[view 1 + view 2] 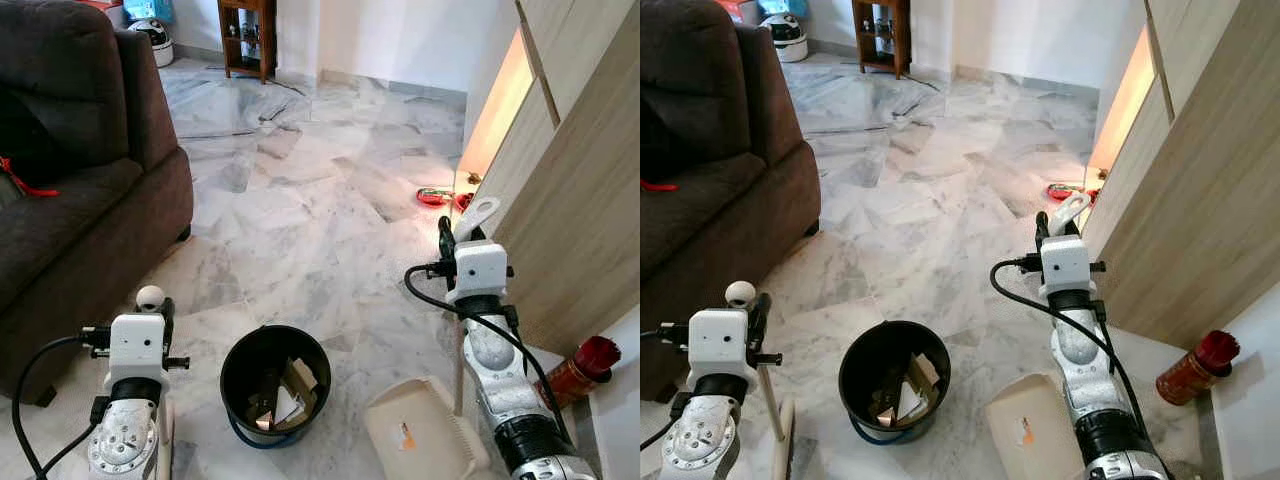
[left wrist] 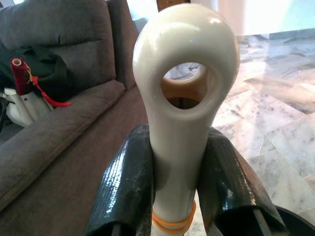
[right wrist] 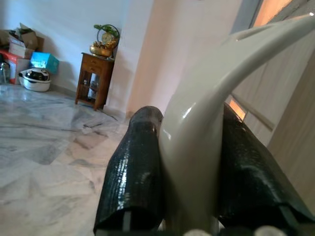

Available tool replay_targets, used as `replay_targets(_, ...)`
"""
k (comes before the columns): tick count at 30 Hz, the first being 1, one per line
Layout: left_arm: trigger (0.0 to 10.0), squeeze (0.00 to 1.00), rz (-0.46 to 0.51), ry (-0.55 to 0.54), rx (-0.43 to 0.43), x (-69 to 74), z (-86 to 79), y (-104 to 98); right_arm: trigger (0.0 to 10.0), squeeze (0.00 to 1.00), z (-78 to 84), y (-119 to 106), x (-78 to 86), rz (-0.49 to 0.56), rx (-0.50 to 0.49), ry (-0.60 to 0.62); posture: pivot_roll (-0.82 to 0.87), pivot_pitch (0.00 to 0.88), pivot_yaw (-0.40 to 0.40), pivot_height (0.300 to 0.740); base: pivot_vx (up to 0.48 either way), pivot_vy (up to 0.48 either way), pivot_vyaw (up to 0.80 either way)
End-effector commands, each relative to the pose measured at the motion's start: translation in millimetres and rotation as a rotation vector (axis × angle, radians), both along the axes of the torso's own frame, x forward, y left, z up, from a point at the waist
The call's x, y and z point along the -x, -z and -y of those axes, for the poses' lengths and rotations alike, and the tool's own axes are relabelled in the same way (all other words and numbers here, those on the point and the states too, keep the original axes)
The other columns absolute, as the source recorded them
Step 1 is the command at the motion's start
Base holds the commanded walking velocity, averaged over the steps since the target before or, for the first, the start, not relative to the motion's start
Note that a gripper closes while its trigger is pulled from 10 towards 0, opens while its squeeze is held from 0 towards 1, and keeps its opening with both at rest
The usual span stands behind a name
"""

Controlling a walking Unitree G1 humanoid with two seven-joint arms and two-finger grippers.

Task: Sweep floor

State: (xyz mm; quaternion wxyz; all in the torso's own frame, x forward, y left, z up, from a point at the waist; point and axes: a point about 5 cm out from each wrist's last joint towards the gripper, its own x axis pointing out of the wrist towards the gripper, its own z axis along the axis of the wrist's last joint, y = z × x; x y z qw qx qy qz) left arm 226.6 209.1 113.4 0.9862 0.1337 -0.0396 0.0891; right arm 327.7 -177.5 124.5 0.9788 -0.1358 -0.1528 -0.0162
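A grey-and-white marble floor [image 1: 310,200] spreads across the room, running back to a white wall. On the robot's left stands a dark brown sofa [image 1: 70,190] with a red cord lying on its seat. On the robot's right a pale wood cabinet [image 1: 575,200] rises, with warm light glowing along its edge. Far back against the wall is a small wooden side table [image 1: 246,35].

Just ahead of the robot, between its 2 arms, a black bucket [image 1: 275,385] sits on the floor holding scraps of cardboard and paper. To its right, low on the floor, lies a cream dustpan [image 1: 420,435], its pan flat and an orange mark on it. Its upright handle [image 1: 477,215] ends in a looped tip, and the right gripper [image 3: 189,177] is clamped on that handle, 1 black finger [image 3: 133,172] pressed to each side.

The left gripper [image 2: 179,187] is clenched on the cream broom handle [image 2: 184,98], whose rounded tip has a hanging hole; an orange band circles the shaft just below the fingers [image 2: 125,187]. In the right eye view the broom's shaft [image 1: 770,405] runs down to the floor left of the bucket.

A red-capped bottle [image 1: 580,370] leans near the cabinet's base, right of the right arm. Small red items [image 1: 436,196] lie on the floor by the cabinet's lit edge.
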Motion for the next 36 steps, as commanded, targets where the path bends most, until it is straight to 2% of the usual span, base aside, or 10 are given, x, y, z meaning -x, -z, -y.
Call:
replay_targets(1, 10.0, 0.00, 0.067, 0.012, -0.014, -0.1, 2.5, -10, 10.0, 0.00, 2.7, -3, -3.4, 0.001, -0.052, 0.000, 0.05, 0.041, -0.046, 0.740, 0.000, 0.000, 0.00)
replay_targets(15, 10.0, 0.00, 0.079, 0.020, -0.031, 0.1, 5.3, -11, 10.0, 0.00, 6.1, 14, -4.7, -0.116, -0.170, -0.027, 0.06, 0.056, -0.054, 0.740, 0.000, 0.000, 0.00)
replay_targets(31, 10.0, 0.00, 0.085, 0.039, -0.040, 0.8, 10.5, -11, 10.0, 0.00, 5.9, 14, -5.6, -0.124, -0.192, -0.051, 0.04, 0.068, -0.057, 0.740, 0.000, 0.000, 0.00)
replay_targets(36, 10.0, 0.00, 0.083, 0.049, -0.038, 1.0, 12.5, -10, 10.0, 0.00, 6.4, 14, -5.3, -0.125, -0.191, -0.054, 0.04, 0.068, -0.054, 0.740, -0.274, 0.000, 0.00)
